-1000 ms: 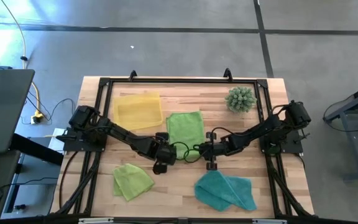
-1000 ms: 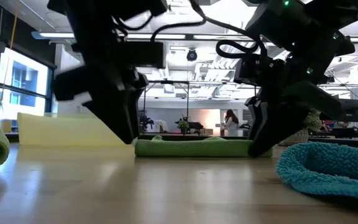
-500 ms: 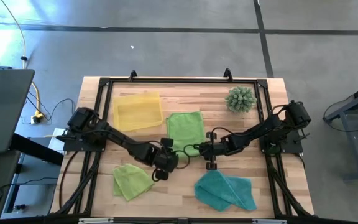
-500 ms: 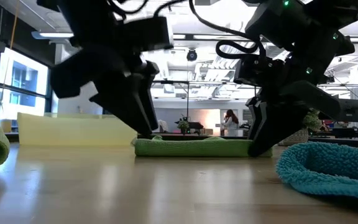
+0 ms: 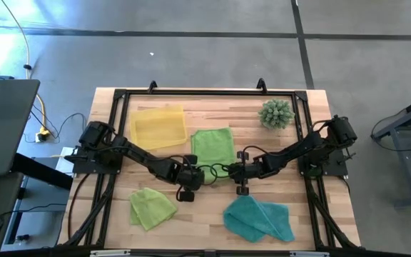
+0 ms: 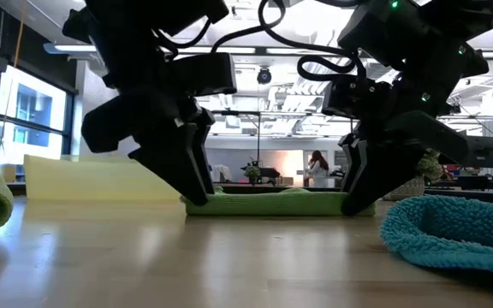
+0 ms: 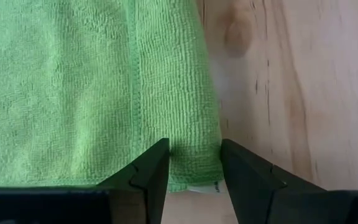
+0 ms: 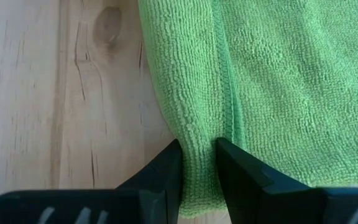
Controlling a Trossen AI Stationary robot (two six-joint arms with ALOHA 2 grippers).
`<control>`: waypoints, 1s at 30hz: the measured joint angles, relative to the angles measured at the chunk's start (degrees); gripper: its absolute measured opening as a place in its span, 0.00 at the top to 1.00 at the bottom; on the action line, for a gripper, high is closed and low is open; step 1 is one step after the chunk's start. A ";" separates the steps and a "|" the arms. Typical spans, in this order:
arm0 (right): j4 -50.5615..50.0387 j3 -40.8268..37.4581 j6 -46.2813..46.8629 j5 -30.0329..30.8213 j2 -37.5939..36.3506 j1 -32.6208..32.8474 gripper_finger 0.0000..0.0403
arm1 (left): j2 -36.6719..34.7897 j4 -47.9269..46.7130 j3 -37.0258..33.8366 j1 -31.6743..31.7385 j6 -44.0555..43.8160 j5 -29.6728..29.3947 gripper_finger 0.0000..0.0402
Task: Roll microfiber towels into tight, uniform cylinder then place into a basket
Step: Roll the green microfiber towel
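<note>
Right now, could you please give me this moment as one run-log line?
stage: gripping flat green towel | left gripper: open, straddling near corner | right gripper: pinching other near corner | basket: no towel inside

bare wood (image 5: 198, 210) between crumpled green towel (image 5: 151, 207), teal towel (image 5: 259, 218)

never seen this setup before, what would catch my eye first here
Two dark arms meet at the table's middle over a flat lime green towel. The right hand pinches one near corner; the left hand straddles the other corner, open. Around them lie a yellow basket, a spiky plant, a teal towel and a crumpled green towel.
</note>
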 joint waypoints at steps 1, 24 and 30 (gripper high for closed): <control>0.00 0.00 0.00 -0.02 0.00 0.00 0.78 | 0.04 0.00 0.00 0.00 0.00 0.12 0.67; 0.92 0.01 1.59 -1.98 0.00 -0.03 0.81 | 2.20 0.07 0.13 0.31 -5.32 4.55 0.97; 2.03 0.09 2.79 -7.04 0.02 -0.30 0.95 | 0.91 0.09 -0.04 0.37 -9.10 8.86 0.97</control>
